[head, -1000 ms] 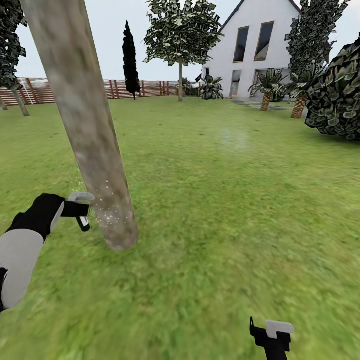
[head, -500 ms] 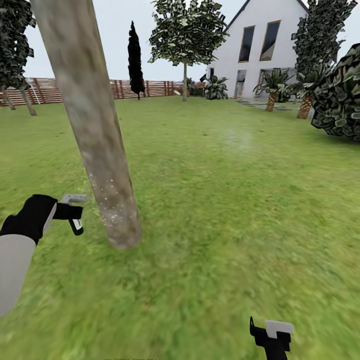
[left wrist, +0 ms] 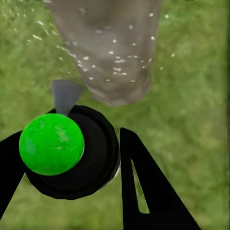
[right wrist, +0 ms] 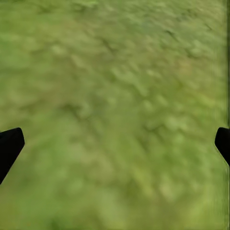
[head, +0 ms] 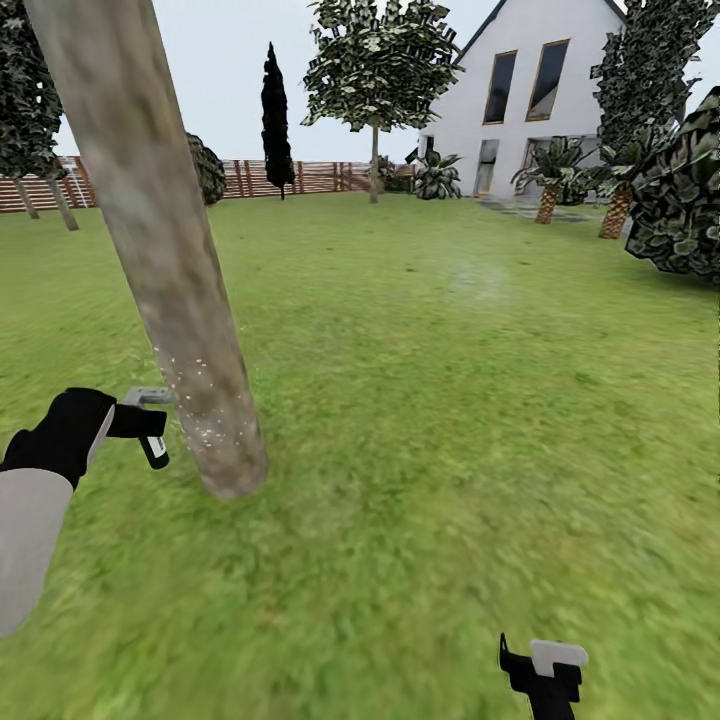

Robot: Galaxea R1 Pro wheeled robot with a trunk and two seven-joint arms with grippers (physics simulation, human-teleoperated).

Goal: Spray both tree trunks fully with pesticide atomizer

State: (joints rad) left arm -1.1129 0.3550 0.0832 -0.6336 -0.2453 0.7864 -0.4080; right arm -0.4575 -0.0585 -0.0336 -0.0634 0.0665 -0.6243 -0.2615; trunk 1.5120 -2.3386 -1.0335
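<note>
A thick pale grey-brown tree trunk (head: 160,250) leans through the left of the head view, rooted in the garden lawn (head: 450,400). Whitish pesticide specks (head: 205,420) dot its lowest part. My left gripper (head: 150,430) is shut on the pesticide atomizer (head: 152,415), whose grey nozzle points at the trunk from just beside it. In the left wrist view the atomizer (left wrist: 67,153) shows a green ball on a black round body between the fingers, with the speckled trunk (left wrist: 110,48) right ahead. My right gripper (head: 545,675) hangs open over bare grass (right wrist: 115,120).
A brown slat fence (head: 300,177) rings the lawn's far side. A thin black tree (head: 275,110), a leafy tree (head: 375,70) and a white house (head: 530,90) stand far off. A large dark bush (head: 680,200) sits at the right. Open grass spreads to the right of the trunk.
The view has shifted, so the trunk now sits further left and a round bush shows behind it. My left hand with the atomizer moved slightly left, then held beside the trunk.
</note>
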